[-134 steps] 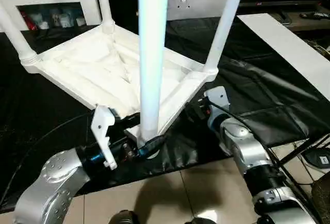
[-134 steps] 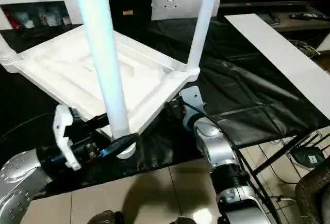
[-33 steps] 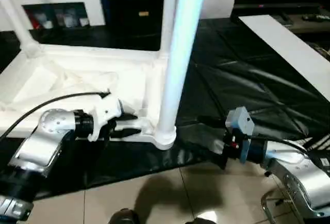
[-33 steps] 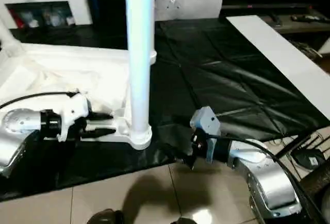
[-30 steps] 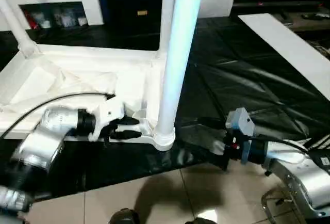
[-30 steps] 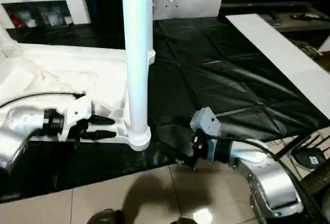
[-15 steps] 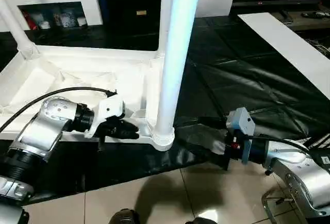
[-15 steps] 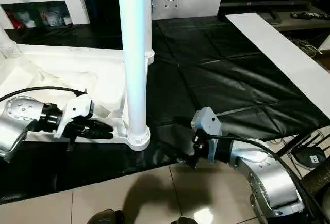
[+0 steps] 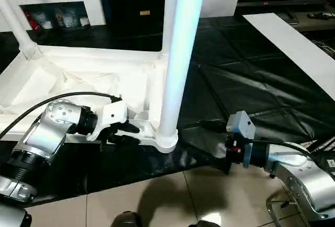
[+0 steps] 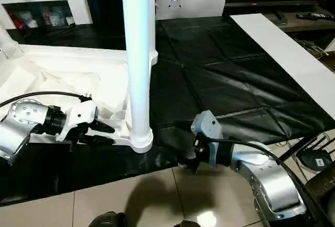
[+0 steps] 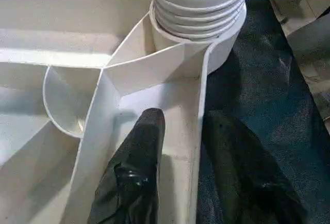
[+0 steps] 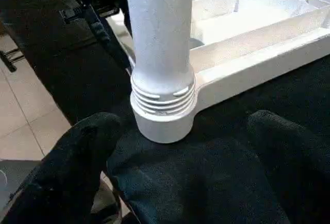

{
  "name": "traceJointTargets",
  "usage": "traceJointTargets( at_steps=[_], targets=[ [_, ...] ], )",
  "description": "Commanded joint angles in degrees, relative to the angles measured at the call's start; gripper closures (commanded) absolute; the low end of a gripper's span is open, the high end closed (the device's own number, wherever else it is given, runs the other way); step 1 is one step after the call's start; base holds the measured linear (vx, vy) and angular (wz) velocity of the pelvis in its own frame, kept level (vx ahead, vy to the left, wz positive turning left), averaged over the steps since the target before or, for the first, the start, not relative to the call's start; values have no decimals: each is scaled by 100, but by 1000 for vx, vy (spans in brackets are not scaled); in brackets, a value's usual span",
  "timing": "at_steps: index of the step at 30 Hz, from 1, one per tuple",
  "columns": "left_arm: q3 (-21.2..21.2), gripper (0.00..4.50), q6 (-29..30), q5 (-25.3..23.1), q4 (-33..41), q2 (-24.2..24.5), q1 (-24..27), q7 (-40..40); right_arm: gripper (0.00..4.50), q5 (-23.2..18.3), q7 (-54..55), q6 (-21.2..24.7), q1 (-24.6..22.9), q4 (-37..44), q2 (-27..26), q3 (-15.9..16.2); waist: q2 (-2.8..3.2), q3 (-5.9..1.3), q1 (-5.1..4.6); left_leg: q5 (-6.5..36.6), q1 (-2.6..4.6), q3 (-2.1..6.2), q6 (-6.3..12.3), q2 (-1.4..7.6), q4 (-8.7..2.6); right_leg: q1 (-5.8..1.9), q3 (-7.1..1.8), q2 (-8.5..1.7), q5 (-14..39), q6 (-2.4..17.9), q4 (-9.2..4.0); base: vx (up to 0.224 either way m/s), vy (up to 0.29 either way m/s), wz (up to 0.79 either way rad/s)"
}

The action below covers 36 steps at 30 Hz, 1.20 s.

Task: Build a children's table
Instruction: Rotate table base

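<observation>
Lying upside down on the black sheet, the children's table is carrying a leg in its near corner socket. Left gripper jaws are straddling its rim beside that socket, reopened after narrowing; right gripper jaws are gaping wide before it.

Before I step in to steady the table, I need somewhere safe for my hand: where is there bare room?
Free: the black sheet between the near leg and the white board. Crowded: the near corner socket, where the left gripper straddles the table top rim and the open right gripper waits beside it.
</observation>
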<state>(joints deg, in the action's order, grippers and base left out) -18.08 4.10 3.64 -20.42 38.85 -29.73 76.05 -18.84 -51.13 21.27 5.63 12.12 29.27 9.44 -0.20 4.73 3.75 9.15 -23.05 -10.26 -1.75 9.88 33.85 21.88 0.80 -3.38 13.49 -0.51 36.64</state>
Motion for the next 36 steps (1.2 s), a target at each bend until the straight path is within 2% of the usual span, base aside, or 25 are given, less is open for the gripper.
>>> traceJointTargets(
  at_steps=[1, 2, 6, 9, 10, 14, 21, 26, 27, 29, 31, 34, 36],
  targets=[
    [-75, 327, 31, -39, -42, -7, -90, 79, 0, 30, 8, -25, 54, -43, 27, 2, 75, -346, 26, 1516, 215, 128, -81, 326, -452, -127, -207, -444, 480, 1427, -461, 0, 0, 0],
    [-67, 327, 28, -35, -107, -11, -107, 160, 0, 25, 18, -25, 52, -42, 31, 5, 75, -345, 25, 1547, 217, 129, -95, 327, -454, -127, -209, -446, 494, 1428, -463, 0, 0, 0],
    [-55, 374, 29, -18, -160, -3, -130, 199, 0, 30, 32, -29, 45, -43, 27, 4, 79, -347, 27, 1565, 215, 132, -113, 329, -458, -130, -208, -449, 454, 1446, -456, 0, 0, 0],
    [-71, 384, 0, -76, -200, 10, -128, 217, 0, 39, 19, -26, 33, -40, 12, 10, 80, -350, 32, 1531, 215, 131, -92, 329, -455, -132, -207, -451, 399, 1460, -453, 0, 0, 0],
    [-70, 412, -6, -78, -212, 8, -131, 221, 0, 37, 16, -27, 33, -42, 11, 12, 74, -350, 32, 1525, 217, 128, -89, 328, -451, -131, -209, -450, 389, 1462, -455, 0, 0, 0],
    [-61, 436, -52, -106, -272, -8, -152, 206, 0, 48, 9, -50, 36, -65, 9, 24, 65, -347, 35, 1543, 215, 130, -85, 330, -453, -133, -210, -454, 447, 1458, -462, 0, 0, 0],
    [-60, 445, -73, -168, -377, -62, -145, 105, 0, 73, -2, -97, 69, -118, -9, 46, 75, -340, 33, 1643, 223, 130, -125, 334, -460, -122, -212, -461, 558, 1465, -469, 0, 0, 0],
    [76, 445, 465, -100, -263, -246, -102, -217, 0, 152, 82, -149, 155, -225, -65, 29, 89, -354, 30, 1581, 226, 126, -134, 338, -457, -126, -208, -457, 437, 1507, -448, 0, 0, 0],
    [196, 445, 875, -12, -150, -463, -57, -563, 0, 257, 293, -123, 335, -421, -169, -8, 93, -350, 31, 1584, 222, 128, -132, 336, -455, -124, -205, -458, 448, 1522, -453, 0, 0, 0],
    [302, 445, 1207, 132, 70, -698, 4, -843, 0, 361, 480, -106, 584, -694, -251, -50, 80, -351, 9, 1558, 220, 126, -167, 325, -442, -125, -199, -464, 514, 1586, -450, 0, 0, 0],
    [297, 445, 1226, 115, 110, -734, 10, -900, 0, 360, 476, -104, 644, -754, -257, -56, 57, -355, 8, 1395, 191, 125, -111, 319, -428, -162, -205, -472, 488, 1562, -460, 0, 0, 0],
    [164, 445, 1142, -81, 187, -725, 47, -955, 0, 343, 378, -120, 774, -868, -244, -37, 24, -381, -24, 1100, 166, 113, 75, 305, -395, -187, -202, -442, 63, 1520, -441, 0, 0, 0],
    [-6, 445, 780, -163, 313, -660, 128, -685, 0, 339, 182, -319, 1003, -1123, -283, 9, 11, -367, -33, 1029, 160, 110, 194, 304, -382, -182, -201, -451, 24, 1508, -443, 0, 0, 0]
  ],
)
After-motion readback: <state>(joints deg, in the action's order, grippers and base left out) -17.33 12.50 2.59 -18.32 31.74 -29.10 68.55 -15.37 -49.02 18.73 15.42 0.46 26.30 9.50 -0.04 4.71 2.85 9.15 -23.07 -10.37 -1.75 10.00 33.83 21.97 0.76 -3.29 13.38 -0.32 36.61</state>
